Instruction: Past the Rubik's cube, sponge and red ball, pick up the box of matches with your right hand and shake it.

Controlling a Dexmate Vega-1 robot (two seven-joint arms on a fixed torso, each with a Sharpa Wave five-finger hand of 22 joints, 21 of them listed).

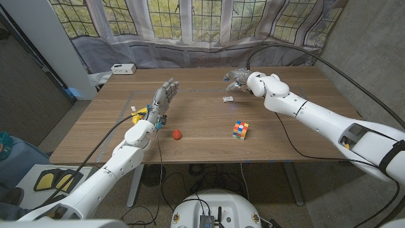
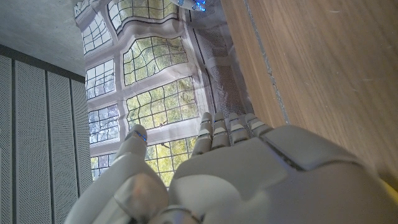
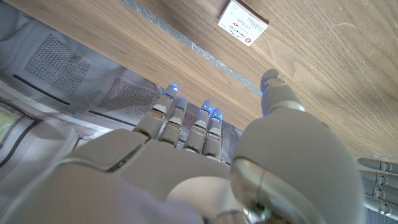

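Sponge (image 1: pixel 137 114) half hidden behind left hand (image 1: pixel 162 100)

I'm seeing soft, even daylight coming off the window backdrop (image 1: pixel 190 19) at the top of the head frame; shadows are lying faint on the table (image 1: pixel 202 136). Edges are bowing outward. Both wrist frames are blurring close up, with 4 blue glints showing on the right hand's fingertips (image 3: pixel 208 111).
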